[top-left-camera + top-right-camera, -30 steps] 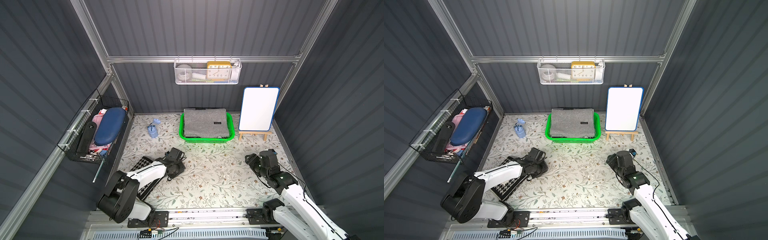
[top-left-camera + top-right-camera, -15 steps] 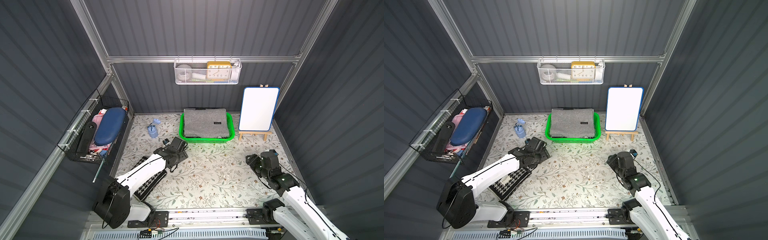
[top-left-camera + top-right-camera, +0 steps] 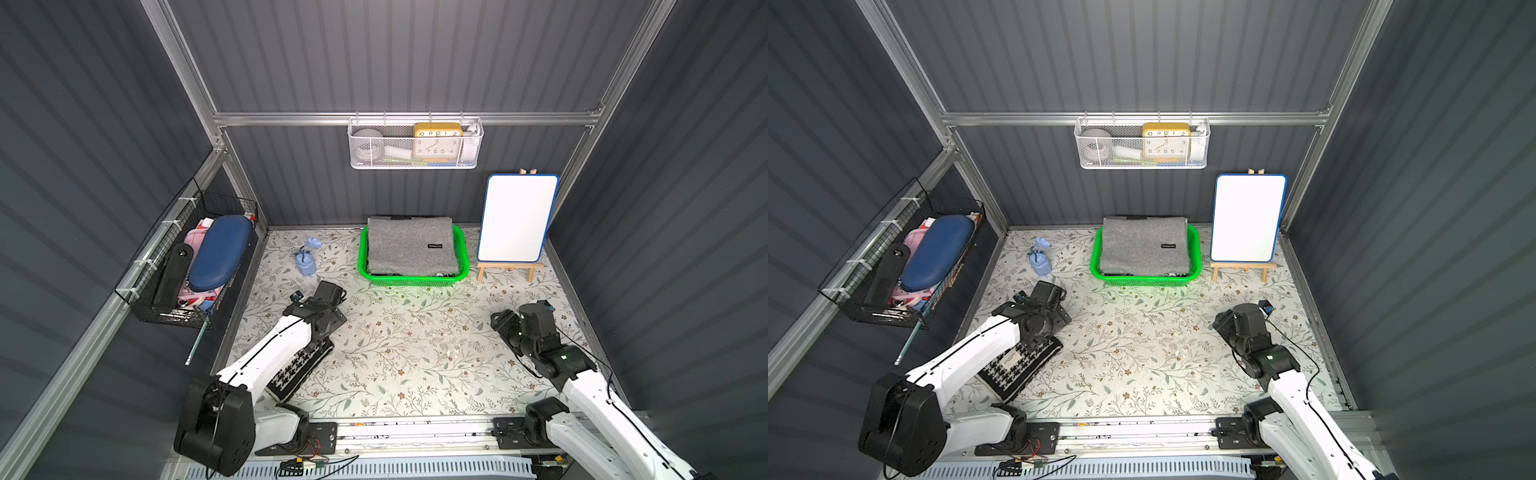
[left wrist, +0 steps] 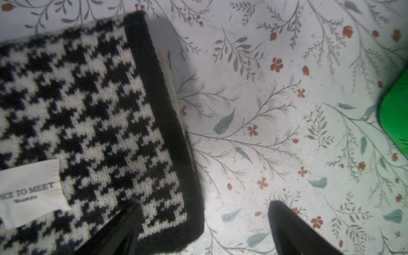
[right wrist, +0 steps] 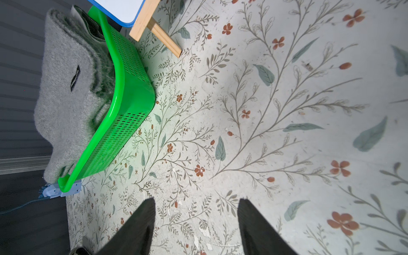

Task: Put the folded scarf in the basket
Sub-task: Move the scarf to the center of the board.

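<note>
Black-and-white scarf on the mat, grey cloth in the green basket

Black-and-white houndstooth knit, the folded scarf [image 3: 1017, 361] lies flat on the floral mat [image 3: 415, 353] at the lower left of both top views, partly under the white left arm. It is well apart from the basket [image 3: 411, 280], which stands at the middle of the far edge, against the back wall. A folded grey cloth [image 3: 409, 245] fills that bright green basket and rises above its rim.

From the left wrist camera, the left gripper [image 4: 204, 223] has its jaws spread wide over the scarf's black-edged corner. One dark finger [image 4: 130, 225] sits over the knit and its mate is over bare mat. Neither one touches anything. A white sewn label [image 4: 28, 194] on the scarf reads "NICE TO MEET" in part.

Over at the lower right, the right gripper [image 5: 195, 212] hangs above the mat with its jaws apart and nothing between them.

A whiteboard [image 3: 517, 218] on a small wooden easel stands just right of the basket. A small pale blue object [image 3: 305, 259] sits to the basket's left. A white wire basket [image 3: 415, 164] with a yellow clock [image 3: 436, 139] hangs on the back wall. A black wire basket [image 3: 183, 318] holding a dark blue case [image 3: 220, 253] hangs on the left wall
</note>
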Controlling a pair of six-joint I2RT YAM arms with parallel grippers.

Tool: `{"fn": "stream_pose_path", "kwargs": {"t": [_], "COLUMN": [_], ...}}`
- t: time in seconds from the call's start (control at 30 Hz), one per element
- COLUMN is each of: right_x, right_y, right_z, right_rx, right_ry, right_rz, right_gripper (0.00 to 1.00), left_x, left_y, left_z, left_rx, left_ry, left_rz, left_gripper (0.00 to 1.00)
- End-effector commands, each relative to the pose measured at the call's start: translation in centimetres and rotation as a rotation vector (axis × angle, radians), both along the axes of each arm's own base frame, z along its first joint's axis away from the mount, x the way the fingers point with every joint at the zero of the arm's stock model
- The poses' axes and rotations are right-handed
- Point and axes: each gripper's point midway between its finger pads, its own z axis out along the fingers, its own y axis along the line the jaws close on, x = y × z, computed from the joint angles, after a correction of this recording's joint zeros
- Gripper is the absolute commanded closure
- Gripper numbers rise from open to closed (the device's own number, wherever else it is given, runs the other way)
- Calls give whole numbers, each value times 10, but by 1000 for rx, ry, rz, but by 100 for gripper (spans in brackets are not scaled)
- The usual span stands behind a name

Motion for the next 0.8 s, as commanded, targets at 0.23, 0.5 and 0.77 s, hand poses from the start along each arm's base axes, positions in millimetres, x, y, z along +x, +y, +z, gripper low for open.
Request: {"fn": "stream_pose_path", "kwargs": {"t": [0.23, 0.5, 0.77], "right_x": [-4, -5, -4], "right_y": [-2, -2, -2], "right_z": [-5, -8, -7], "right_rx": [-17, -10, -10], "right_ry": [15, 21, 18], "right_rz": [5, -4, -4], "right_gripper": [36, 36, 37], "left_x": [-18, -24, 3], "left_y": [-5, -15, -55], "left_z": [-48, -70, -51], "left_rx": [-76, -133, -265], "left_ry": [85, 126, 5], "left_rz": [31, 13, -223], "left_gripper": [20, 58, 79]}}
